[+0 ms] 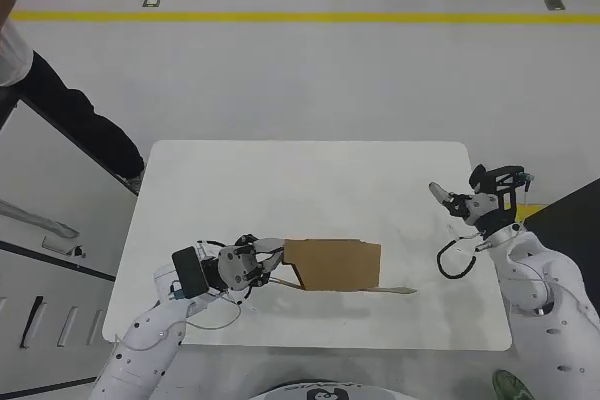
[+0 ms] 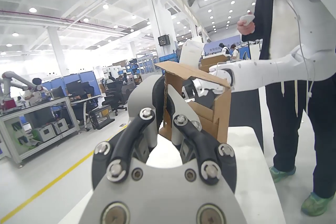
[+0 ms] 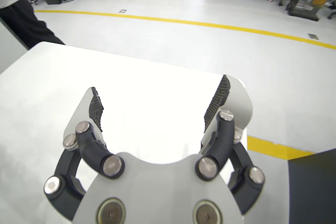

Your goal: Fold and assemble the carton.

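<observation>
My left gripper holds my brown corrugated carton (image 1: 335, 263) up above the white table near its front edge, partly erected, with its flaps loose. My left gripper (image 2: 164, 95) pinches the carton's end wall. My right gripper (image 3: 159, 88) gapes wide above the table's right edge.

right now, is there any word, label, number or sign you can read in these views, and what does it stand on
No text can be read.
brown cardboard carton: no print shows on the faces in view.
blue banner far back in the hall: white characters, too small to read.
dark wall screen on the pillar: too blurred to read.
</observation>
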